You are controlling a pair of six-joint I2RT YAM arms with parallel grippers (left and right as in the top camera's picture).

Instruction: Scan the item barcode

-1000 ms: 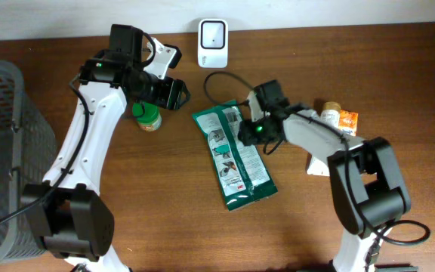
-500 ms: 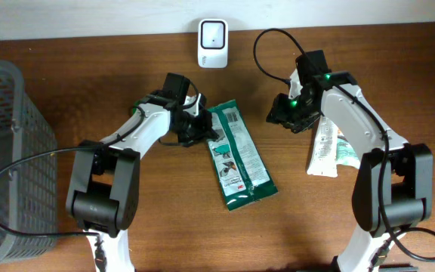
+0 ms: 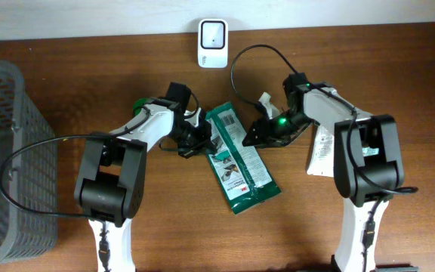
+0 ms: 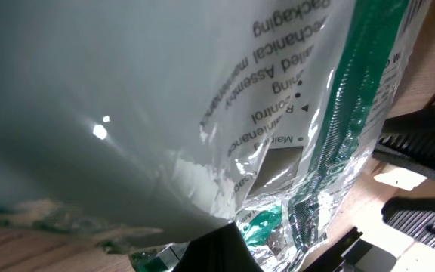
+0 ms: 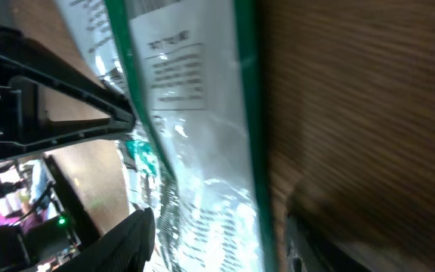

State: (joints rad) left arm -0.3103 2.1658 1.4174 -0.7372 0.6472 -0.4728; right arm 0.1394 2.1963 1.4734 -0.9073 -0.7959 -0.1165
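Now pinching mid-table green foil pouch (image 3: 244, 162) at its 9 o'clock edge with left gripper (image 3: 195, 138), spread a second ago; straddling 3 o'clock edge with right gripper (image 3: 257, 136), fingers apart. Probably readying lift toward white scanner (image 3: 212, 32) at 12 o'clock.

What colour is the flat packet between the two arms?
The packet is green with white printed panels; the overhead view shows it best.

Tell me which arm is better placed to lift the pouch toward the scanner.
Left. The left fingers are shut on the pouch at its edge, seemingly pinching it; the right fingers stand open around the opposite edge.
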